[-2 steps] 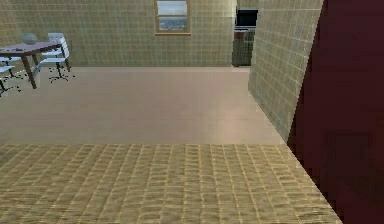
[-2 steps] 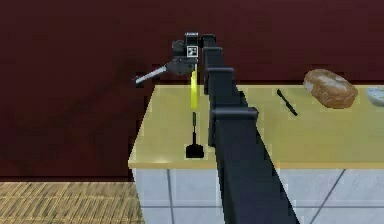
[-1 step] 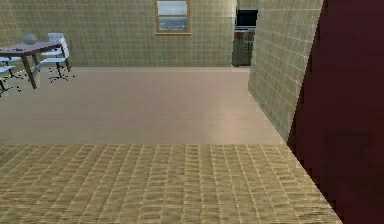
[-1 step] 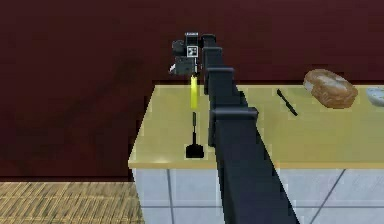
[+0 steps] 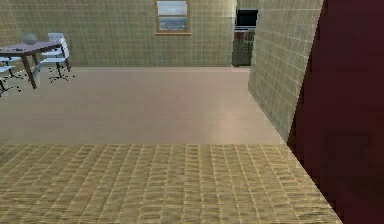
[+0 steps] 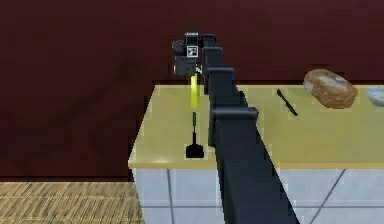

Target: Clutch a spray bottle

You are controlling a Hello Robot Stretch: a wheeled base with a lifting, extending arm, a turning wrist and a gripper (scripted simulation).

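Note:
In the arm side view my arm (image 6: 235, 140) rises as a dark bar over a yellow-topped counter (image 6: 300, 135). The gripper (image 6: 188, 62) stands at the arm's far end, near the counter's back edge and against a dark red wall. Just below it a thin utensil with a yellow handle (image 6: 192, 92) and a dark head (image 6: 195, 152) hangs down toward the countertop. The gripper holds this utensil.
A brown loaf (image 6: 330, 88), a thin dark stick (image 6: 288, 102) and a pale thing (image 6: 377, 95) lie on the counter's right part. In the forward view open floor (image 5: 150, 110) leads to a table with chairs (image 5: 35, 55) at the left. A dark red wall (image 5: 350, 100) stands at the right.

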